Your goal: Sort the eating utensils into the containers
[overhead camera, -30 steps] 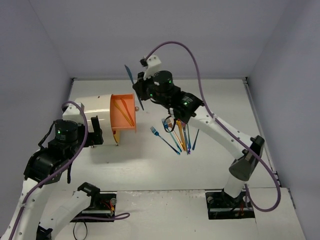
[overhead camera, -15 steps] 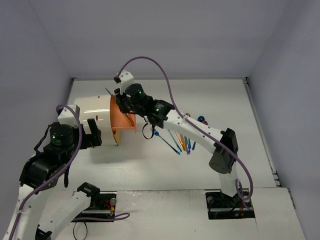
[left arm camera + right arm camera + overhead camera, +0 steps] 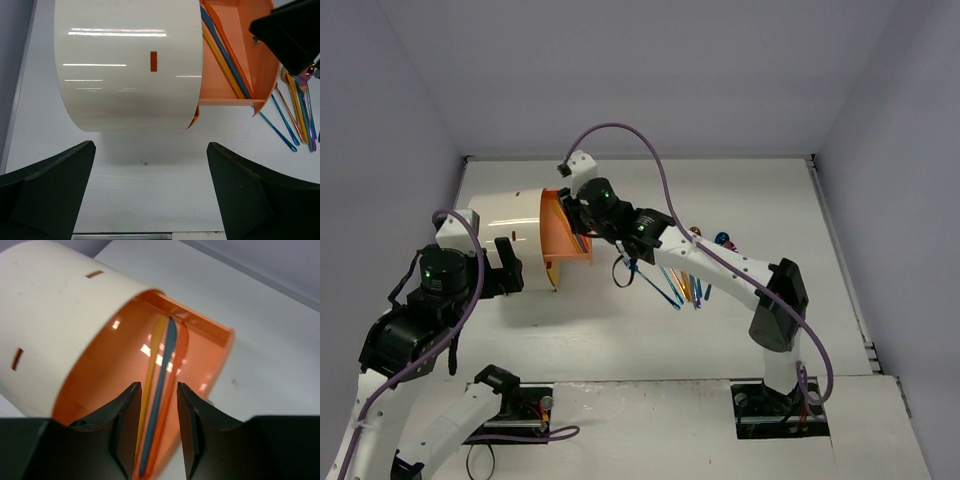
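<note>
A cream-white drum cabinet (image 3: 505, 235) lies on its side with an orange drawer (image 3: 570, 238) slid out to the right. In the right wrist view the drawer (image 3: 110, 365) holds a yellow utensil (image 3: 156, 340), a blue one (image 3: 168, 352) and an orange one (image 3: 181, 347) lying side by side. My right gripper (image 3: 158, 390) hovers over them, jaws apart and gripping nothing. Several loose utensils (image 3: 680, 285) in blue, gold and purple lie on the table right of the drawer. My left gripper (image 3: 150, 190) is open and empty, near the cabinet (image 3: 125, 65).
The right arm's black wrist (image 3: 290, 30) hangs over the drawer's (image 3: 250, 65) outer end. The loose utensils (image 3: 297, 115) lie just beyond it. Grey walls close the table on three sides.
</note>
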You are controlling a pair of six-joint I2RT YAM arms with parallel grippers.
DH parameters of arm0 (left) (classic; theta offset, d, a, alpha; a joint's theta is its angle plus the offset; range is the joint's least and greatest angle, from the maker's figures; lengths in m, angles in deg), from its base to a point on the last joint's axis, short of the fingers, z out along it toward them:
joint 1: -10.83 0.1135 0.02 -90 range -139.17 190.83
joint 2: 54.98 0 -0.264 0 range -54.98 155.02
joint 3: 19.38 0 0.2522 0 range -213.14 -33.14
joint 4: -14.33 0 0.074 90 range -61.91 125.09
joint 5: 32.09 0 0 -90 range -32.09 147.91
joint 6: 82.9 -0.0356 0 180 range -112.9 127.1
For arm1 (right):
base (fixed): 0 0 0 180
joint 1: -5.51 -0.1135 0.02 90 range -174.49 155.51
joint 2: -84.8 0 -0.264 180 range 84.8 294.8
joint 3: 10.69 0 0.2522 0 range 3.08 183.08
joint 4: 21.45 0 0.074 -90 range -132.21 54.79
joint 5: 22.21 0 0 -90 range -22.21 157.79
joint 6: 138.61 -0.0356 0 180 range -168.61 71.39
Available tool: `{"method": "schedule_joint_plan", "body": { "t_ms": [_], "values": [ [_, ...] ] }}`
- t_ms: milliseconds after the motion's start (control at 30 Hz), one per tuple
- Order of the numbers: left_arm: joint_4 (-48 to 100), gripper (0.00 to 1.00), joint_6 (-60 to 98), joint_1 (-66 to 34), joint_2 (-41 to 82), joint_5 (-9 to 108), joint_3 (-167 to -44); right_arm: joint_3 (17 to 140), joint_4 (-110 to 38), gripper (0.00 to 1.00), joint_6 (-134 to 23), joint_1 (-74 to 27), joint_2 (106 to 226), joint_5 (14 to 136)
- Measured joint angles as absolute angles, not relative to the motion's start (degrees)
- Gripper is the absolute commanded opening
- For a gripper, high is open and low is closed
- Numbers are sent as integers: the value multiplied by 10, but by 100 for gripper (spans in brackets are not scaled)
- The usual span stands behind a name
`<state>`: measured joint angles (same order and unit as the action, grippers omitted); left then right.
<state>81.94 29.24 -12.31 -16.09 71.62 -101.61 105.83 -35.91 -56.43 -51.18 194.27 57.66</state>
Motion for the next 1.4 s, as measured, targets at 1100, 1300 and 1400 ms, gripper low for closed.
{"method": "schedule_joint_plan", "body": {
  "t_ms": [1100, 1300, 1400],
  "values": [
    [819, 93, 292, -123, -113, 708, -1016, 558, -343, 13, -680, -263, 1826, 633],
    [819, 93, 292, -123, -114, 708, -1016, 564, -329, 13, -675, -263, 1840, 636],
    [819, 93, 292, -123, -114, 708, -1016, 566, -324, 13, -674, -263, 1844, 635]
  ]
}}
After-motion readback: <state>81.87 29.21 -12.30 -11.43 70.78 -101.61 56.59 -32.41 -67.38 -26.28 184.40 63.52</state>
